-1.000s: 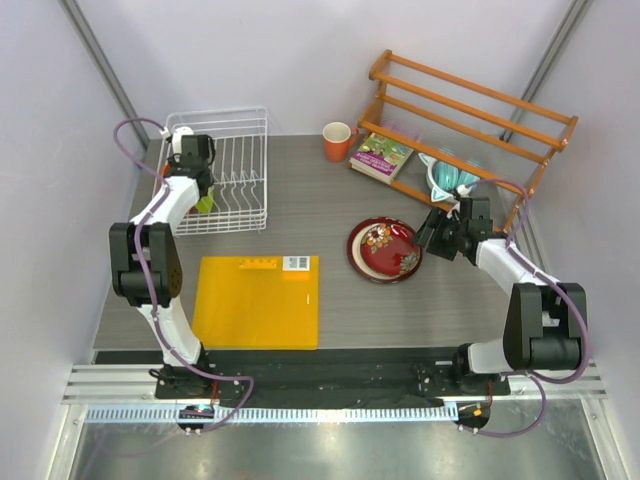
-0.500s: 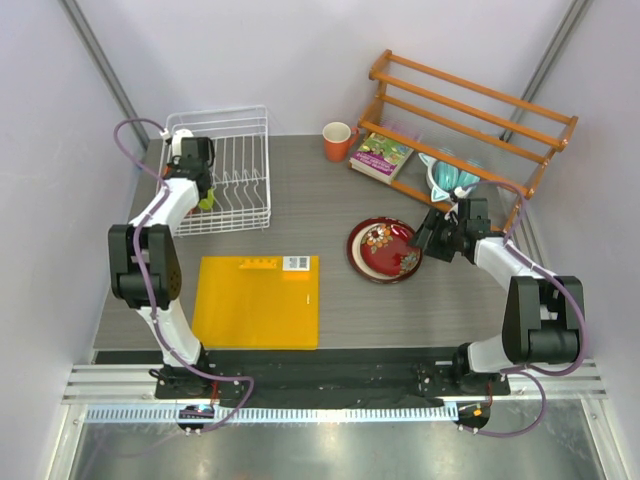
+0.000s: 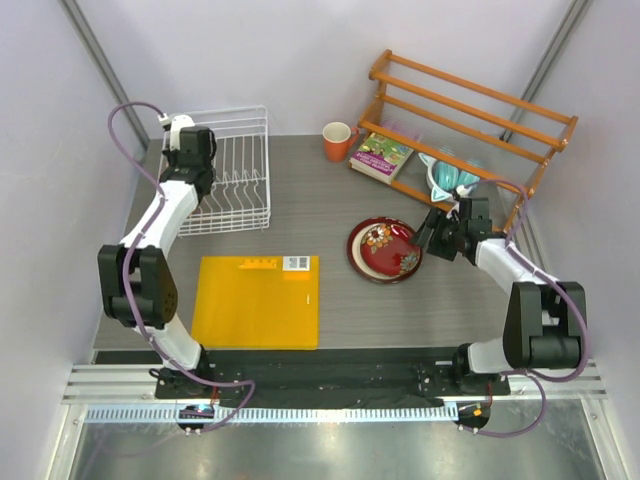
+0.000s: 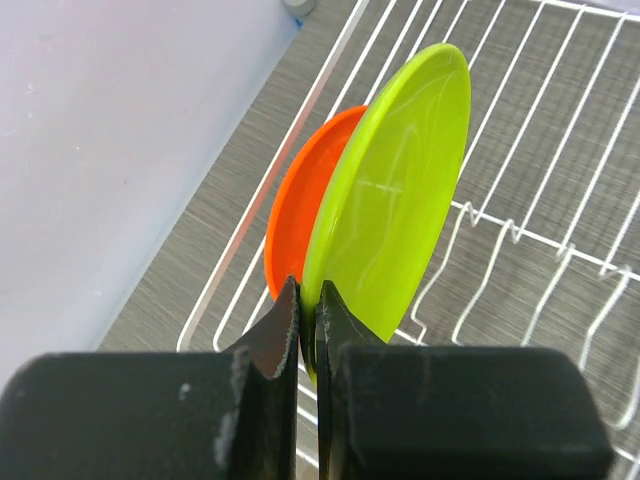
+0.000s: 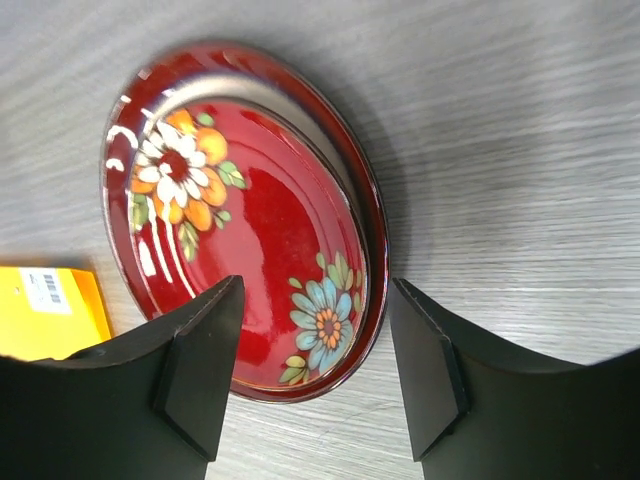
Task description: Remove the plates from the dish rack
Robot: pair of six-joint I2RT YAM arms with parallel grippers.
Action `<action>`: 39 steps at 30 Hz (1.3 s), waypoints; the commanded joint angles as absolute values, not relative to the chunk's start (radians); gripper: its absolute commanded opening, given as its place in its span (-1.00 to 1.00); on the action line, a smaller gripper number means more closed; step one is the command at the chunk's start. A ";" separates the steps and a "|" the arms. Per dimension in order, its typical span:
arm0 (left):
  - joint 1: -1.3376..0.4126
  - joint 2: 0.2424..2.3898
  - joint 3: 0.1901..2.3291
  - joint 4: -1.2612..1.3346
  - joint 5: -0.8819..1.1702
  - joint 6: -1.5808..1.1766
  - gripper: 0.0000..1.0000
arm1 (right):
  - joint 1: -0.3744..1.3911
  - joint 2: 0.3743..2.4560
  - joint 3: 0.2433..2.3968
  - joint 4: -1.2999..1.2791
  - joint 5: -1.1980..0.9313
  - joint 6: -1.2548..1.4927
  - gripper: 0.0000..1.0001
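The white wire dish rack [image 3: 240, 170] stands at the back left. My left gripper [image 3: 196, 180] is over its left side, shut on the rim of the lime green plate [image 4: 395, 190], which it holds on edge. In the left wrist view the gripper [image 4: 308, 320] pinches that rim, with the orange plate [image 4: 298, 205] upright just behind it and the rack bars [image 4: 520, 235] below. The dark red flowered plate [image 3: 385, 250] lies flat on the table at centre right. My right gripper [image 3: 432, 232] is open just over its right edge, and its jaws [image 5: 315, 290] straddle the plate's rim [image 5: 260, 220] without touching it.
A yellow board [image 3: 260, 300] lies at the front centre-left. An orange cup [image 3: 338, 140], a book [image 3: 381, 157] and teal items [image 3: 452, 175] sit at the back right, in front of the orange wooden shelf [image 3: 470, 100]. Walls close in on both sides.
My left gripper has moved toward the back of the rack and risen with the lime green plate in it. The right arm has hardly moved.
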State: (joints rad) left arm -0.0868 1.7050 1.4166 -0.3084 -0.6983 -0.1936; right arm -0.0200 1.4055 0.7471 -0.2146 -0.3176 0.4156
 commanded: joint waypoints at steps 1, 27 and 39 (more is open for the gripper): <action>-0.113 1.602 1.427 -0.342 -0.711 -0.219 -1.00 | -0.014 1.272 0.749 -0.192 -0.267 0.399 0.32; -0.409 1.516 1.112 -0.048 0.359 -0.741 -1.00 | 0.199 1.413 0.847 0.182 -0.601 0.657 0.45; -0.503 1.594 1.146 -0.020 0.377 -0.762 -1.00 | 0.212 1.522 0.831 0.296 -0.681 0.703 0.21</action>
State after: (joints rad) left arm -0.4835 1.5875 1.0969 -0.0898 0.3328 -0.7490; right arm 0.2058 1.5101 0.8158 0.1997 -0.6235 0.6701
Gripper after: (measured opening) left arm 0.030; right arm 0.662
